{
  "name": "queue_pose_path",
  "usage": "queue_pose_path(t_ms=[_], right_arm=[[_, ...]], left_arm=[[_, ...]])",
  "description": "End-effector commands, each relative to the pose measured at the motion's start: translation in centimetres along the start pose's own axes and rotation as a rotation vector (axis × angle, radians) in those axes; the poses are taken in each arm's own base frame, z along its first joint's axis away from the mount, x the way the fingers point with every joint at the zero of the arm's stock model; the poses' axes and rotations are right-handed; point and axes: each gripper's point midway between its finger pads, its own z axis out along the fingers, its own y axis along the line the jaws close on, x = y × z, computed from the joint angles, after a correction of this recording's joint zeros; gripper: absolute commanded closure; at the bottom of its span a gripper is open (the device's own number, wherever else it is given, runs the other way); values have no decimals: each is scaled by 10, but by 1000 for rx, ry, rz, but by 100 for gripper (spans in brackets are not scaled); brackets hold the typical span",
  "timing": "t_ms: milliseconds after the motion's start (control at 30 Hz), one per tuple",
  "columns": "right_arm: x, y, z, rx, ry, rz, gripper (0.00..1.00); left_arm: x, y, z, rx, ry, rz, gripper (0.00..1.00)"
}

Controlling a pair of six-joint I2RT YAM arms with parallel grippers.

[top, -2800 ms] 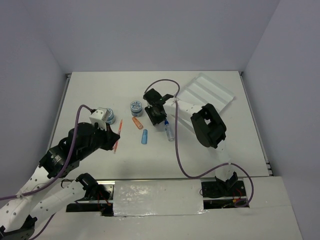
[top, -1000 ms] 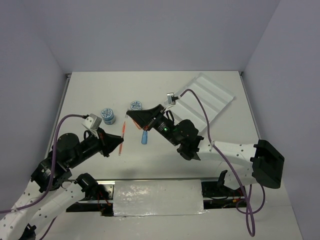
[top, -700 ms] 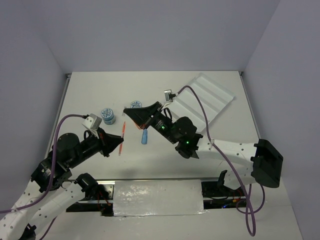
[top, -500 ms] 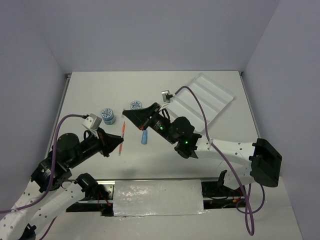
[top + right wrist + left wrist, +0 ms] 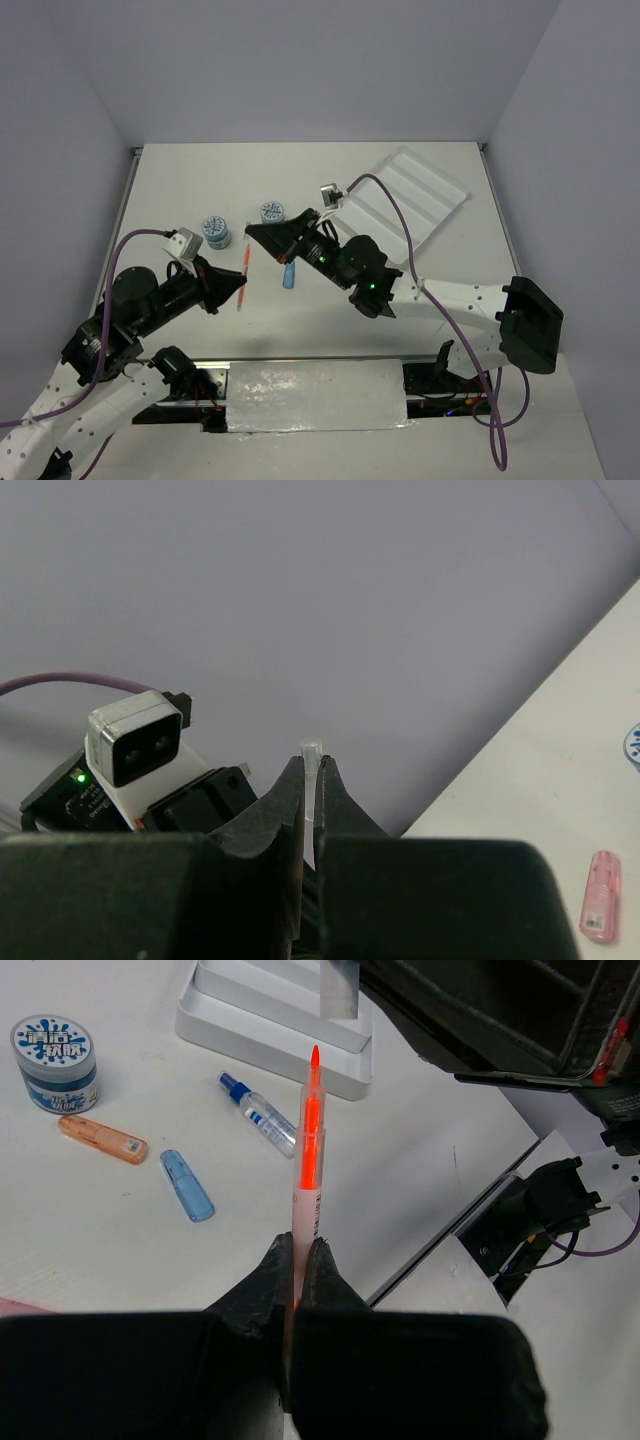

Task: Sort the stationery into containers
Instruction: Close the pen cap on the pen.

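My left gripper (image 5: 242,283) is shut on a thin orange pen (image 5: 309,1150) and holds it above the table, tip pointing away. My right gripper (image 5: 251,231) reaches across to the left, raised, and is shut on a thin pale pen-like piece (image 5: 311,764); only its tip shows. It sits just above the orange pen's far end (image 5: 248,256). On the table lie two blue-patterned tubs (image 5: 214,231) (image 5: 271,211), an orange capsule (image 5: 103,1139), a blue capsule (image 5: 289,273), a pink capsule (image 5: 602,895) and a blue-capped bottle (image 5: 259,1113). The white four-compartment tray (image 5: 425,190) lies at the back right.
The right arm's long forearm (image 5: 440,295) crosses the table's middle above the capsules and hides the bottle in the top view. The left wrist camera block (image 5: 130,740) faces my right gripper at close range. The table's near edge (image 5: 450,1240) is well below the left gripper, toward the front.
My right gripper has moved a long way up and to the left, closer to the orange pen's far end. The left gripper and its pen have risen slightly and turned.
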Motion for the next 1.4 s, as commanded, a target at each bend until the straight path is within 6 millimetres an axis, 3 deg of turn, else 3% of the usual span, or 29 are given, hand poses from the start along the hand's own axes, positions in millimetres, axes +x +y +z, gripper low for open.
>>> queue_pose_path(t_ms=[0, 1367], right_arm=[[1, -1, 0, -1, -8, -30, 100], [0, -13, -4, 26, -6, -77, 100]], left_arm=[[-12, -4, -1, 13, -46, -3, 100], [-11, -3, -1, 9, -43, -3, 99]])
